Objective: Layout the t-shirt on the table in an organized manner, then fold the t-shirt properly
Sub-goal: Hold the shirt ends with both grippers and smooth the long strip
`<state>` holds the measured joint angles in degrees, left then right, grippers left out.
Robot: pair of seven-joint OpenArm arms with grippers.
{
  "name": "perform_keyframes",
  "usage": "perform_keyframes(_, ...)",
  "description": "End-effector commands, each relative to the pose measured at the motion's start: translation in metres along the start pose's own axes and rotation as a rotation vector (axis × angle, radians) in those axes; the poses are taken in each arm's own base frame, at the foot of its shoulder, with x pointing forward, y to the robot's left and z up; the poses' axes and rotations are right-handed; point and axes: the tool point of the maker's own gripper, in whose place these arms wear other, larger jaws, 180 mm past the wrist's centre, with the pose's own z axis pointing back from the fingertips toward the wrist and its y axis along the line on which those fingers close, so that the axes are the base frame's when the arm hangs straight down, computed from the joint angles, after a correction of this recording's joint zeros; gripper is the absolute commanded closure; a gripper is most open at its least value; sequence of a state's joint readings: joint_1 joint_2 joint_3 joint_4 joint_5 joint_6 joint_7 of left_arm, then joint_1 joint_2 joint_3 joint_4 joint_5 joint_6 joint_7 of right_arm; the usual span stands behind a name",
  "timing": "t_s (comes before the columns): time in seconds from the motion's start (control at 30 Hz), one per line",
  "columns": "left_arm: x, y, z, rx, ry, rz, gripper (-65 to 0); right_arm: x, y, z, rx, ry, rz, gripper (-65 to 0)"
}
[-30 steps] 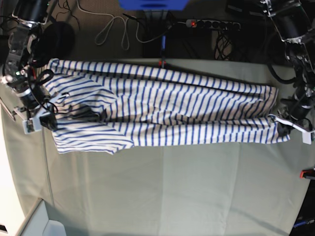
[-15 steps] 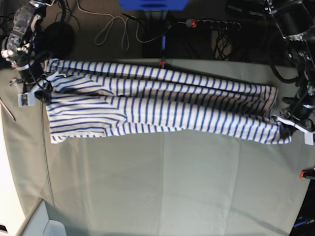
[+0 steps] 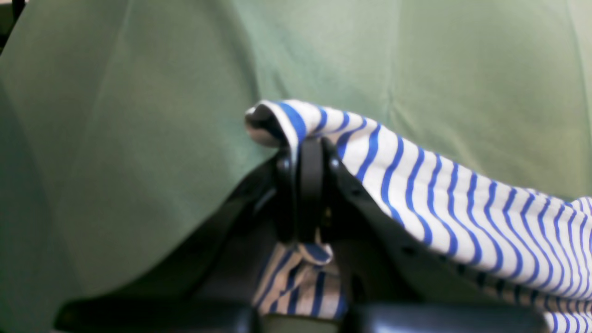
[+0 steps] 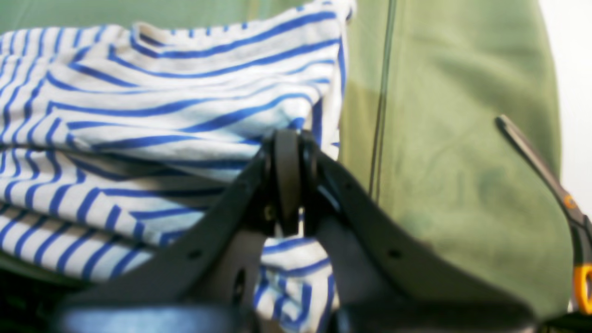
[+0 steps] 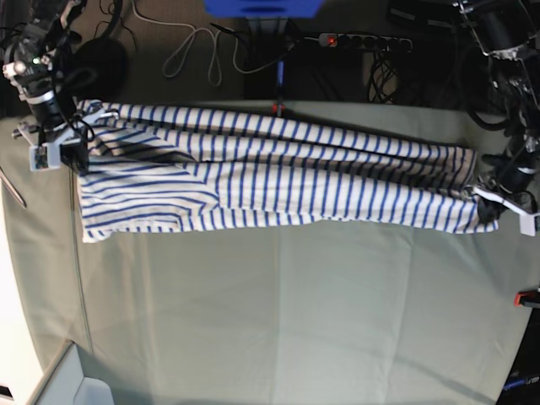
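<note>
Since a second ago the near hem of the t-shirt [image 5: 278,190] has been drawn toward the far edge of the table [image 5: 278,321], so the striped band now lies narrower and straighter, and the right gripper [image 5: 63,152] has climbed from beside the sleeve to about midway along the cloth's edge on the base view's left. Both arms appear to be holding the cloth taut between them, probably so that the fold settles flat without wrinkling. Each gripper is clamped on the fabric: the right wrist view shows the right gripper's black jaws pinched together with striped layers bunched between and below them, and the left wrist view shows the left gripper [image 3: 305,159] closed over a rolled corner of the hem, lifted slightly off the table. Only the base view gives the whole garment, stretched across the far half of the table; only the right wrist view shows scissors [image 4: 545,171] with orange on the handles, lying just beside that gripper.
</note>
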<state>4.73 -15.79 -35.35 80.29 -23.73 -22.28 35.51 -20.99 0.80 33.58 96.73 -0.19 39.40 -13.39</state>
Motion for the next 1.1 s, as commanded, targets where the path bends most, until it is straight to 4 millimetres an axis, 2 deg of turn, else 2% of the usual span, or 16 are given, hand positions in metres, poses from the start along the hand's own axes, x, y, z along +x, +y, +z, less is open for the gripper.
perform_keyframes(0.0, 0.026, 0.015, 0.007, 0.036, -0.078, 0.004, -0.1, 0.005, -0.001, 0.003, 0.004, -0.022, 0.010, 0.0)
perform_keyframes(0.07, 0.031, 0.026, 0.011, 0.061, -0.094, 0.021, -0.1, -0.002, -0.001, 0.005, 0.007, -0.005, 0.003, 0.0)
perform_keyframes(0.13, 0.030, 0.028, 0.012, 0.066, -0.091, 0.024, -0.1, -0.012, -0.001, 0.004, 0.010, 0.019, -0.011, 0.0)
perform_keyframes(0.27, 0.010, 0.035, 0.007, 0.075, -0.043, 0.056, -0.1, -0.034, -0.001, 0.000, 0.016, 0.067, -0.053, 0.0)
perform_keyframes(0.43, -0.020, 0.031, -0.002, 0.068, 0.013, 0.124, -0.1, -0.026, 0.000, -0.008, 0.018, 0.013, -0.075, 0.0)
perform_keyframes(0.57, -0.027, 0.030, -0.003, 0.068, 0.028, 0.133, -0.2, -0.025, -0.006, -0.005, 0.005, 0.002, -0.073, 0.0)
perform_keyframes(0.73, -0.032, 0.025, -0.005, 0.058, 0.037, 0.149, -0.5, -0.023, -0.032, 0.007, -0.075, -0.020, -0.086, 0.0)
perform_keyframes(1.0, -0.036, 0.024, -0.005, 0.059, 0.048, 0.144, -0.6, -0.033, -0.029, 0.014, -0.071, -0.015, -0.094, 0.0)
perform_keyframes(1.07, -0.039, 0.018, -0.007, 0.044, 0.065, 0.122, -1.9, -0.034, -0.030, 0.015, -0.075, -0.016, -0.097, 0.0)
